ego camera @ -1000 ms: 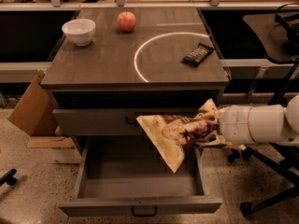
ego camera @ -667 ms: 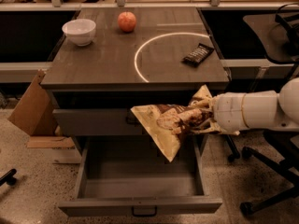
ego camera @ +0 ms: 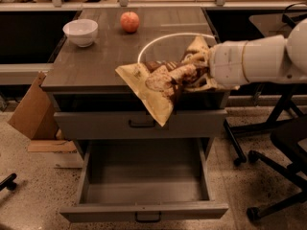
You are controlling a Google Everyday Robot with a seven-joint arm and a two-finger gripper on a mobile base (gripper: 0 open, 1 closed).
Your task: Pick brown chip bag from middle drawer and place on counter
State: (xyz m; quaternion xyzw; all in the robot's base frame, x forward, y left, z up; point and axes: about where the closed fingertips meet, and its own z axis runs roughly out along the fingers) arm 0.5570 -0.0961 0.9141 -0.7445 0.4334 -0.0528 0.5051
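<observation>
Lifted since a second ago, the brown chip bag hung at the near edge of the desk, with the fingers clenched on its right end. Its drooping corner could have caught that edge and pulled free.

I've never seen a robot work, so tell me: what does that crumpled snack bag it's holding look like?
The crinkly brown chip bag has a dark brown centre and pale yellow edges, shiny like foil. It is crumpled and tilted, one corner pointing down past the front edge of the grey-brown wood-grain counter. The robot's gripper, at the counter's front on the picture's right, holds that side, fingers buried in folds.
</observation>
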